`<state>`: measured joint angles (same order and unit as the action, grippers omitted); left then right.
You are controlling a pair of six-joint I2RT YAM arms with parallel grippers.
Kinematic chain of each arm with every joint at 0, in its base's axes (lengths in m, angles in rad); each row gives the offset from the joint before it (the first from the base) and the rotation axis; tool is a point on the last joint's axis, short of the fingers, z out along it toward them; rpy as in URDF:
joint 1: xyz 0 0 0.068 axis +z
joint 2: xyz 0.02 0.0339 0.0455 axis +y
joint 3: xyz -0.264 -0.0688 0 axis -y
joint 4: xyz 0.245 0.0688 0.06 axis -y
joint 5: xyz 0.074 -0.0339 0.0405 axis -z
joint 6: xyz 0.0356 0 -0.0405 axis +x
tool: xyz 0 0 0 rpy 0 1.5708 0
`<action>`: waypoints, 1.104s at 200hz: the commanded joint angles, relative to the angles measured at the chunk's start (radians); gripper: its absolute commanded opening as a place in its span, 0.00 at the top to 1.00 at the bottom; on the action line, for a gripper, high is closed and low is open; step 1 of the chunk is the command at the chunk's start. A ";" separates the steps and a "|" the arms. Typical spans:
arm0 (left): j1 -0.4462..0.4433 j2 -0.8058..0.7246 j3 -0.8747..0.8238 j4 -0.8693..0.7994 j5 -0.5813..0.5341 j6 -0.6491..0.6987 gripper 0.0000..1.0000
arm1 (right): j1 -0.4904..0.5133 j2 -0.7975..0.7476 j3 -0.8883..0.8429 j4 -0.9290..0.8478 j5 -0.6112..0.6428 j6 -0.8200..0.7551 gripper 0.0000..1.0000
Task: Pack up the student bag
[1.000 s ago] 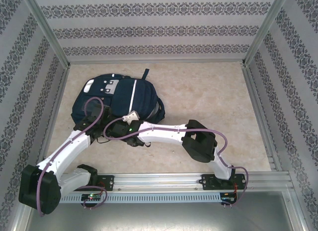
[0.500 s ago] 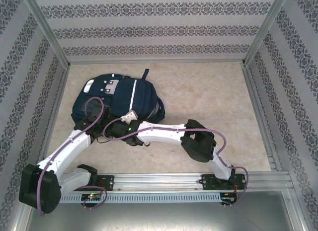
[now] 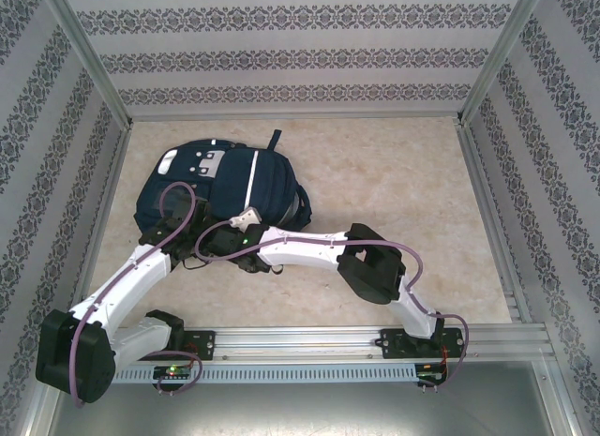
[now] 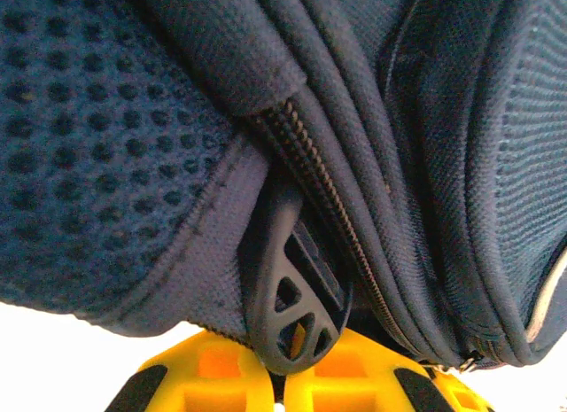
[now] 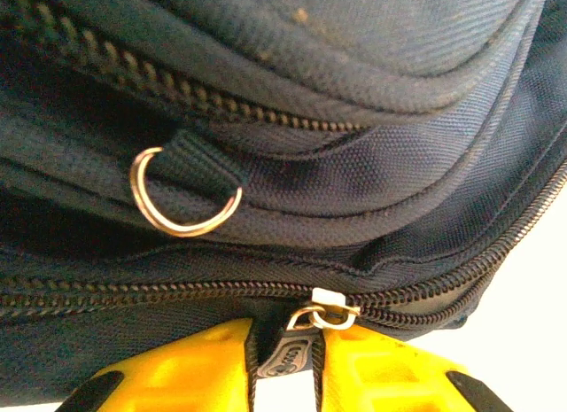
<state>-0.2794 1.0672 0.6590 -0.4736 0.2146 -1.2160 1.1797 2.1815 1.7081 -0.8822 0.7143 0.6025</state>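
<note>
Bag (image 3: 234, 187): navy, lying flat on the table (image 3: 403, 192). Its end with the grey-white patches points to the left. A thin white stripe runs across its width.
Left gripper (image 4: 279, 392): at the bag's near edge, on the left side. The yellow fingers are closed together and clamp the lower end of a black tab (image 4: 285, 316).
Tab: openwork plastic, coming out from under a fold of the bag. It sits between the mesh panel (image 4: 97, 146) and a zip (image 4: 323, 186) that runs diagonally just beside it.
Right gripper (image 5: 285, 369): also at the bag's near edge, just to the right of the left gripper. Its jaws are narrow, pinching a pull (image 5: 285, 359) between the yellow fingers.
Pull: a dark tab hung on a small metal link, attached to the bag's lowest zip line in the right wrist view. That zip's teeth are meshed to the left of it but parted to its right.
Ring (image 5: 182, 199): a metal ring on a fabric loop of the bag, above the pull and to its left, apart from the fingers.
Arms: both reach from the near rail to the bag's near edge, their wrists close together.
</note>
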 commanded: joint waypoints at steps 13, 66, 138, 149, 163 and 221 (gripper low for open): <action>0.007 -0.018 0.062 0.035 0.022 0.022 1.00 | -0.033 0.036 -0.036 0.006 0.003 0.014 0.84; 0.011 -0.013 0.060 0.042 0.022 0.020 1.00 | -0.040 0.003 -0.059 0.012 0.006 0.024 0.95; 0.037 -0.010 0.061 0.035 0.030 0.033 1.00 | -0.067 -0.101 -0.151 0.042 -0.050 0.080 1.00; 0.040 -0.011 0.062 0.034 0.033 0.035 1.00 | -0.076 -0.113 -0.169 0.065 -0.063 0.074 1.00; 0.042 -0.011 0.065 0.033 0.035 0.039 1.00 | -0.085 -0.118 -0.177 0.080 -0.068 0.068 1.00; 0.048 -0.012 0.074 0.022 0.043 0.040 1.00 | -0.115 -0.110 -0.197 0.171 -0.141 0.039 0.93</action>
<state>-0.2531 1.0725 0.6773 -0.4793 0.2668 -1.2057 1.1007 2.0548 1.5291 -0.7132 0.5793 0.6468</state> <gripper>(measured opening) 0.078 0.045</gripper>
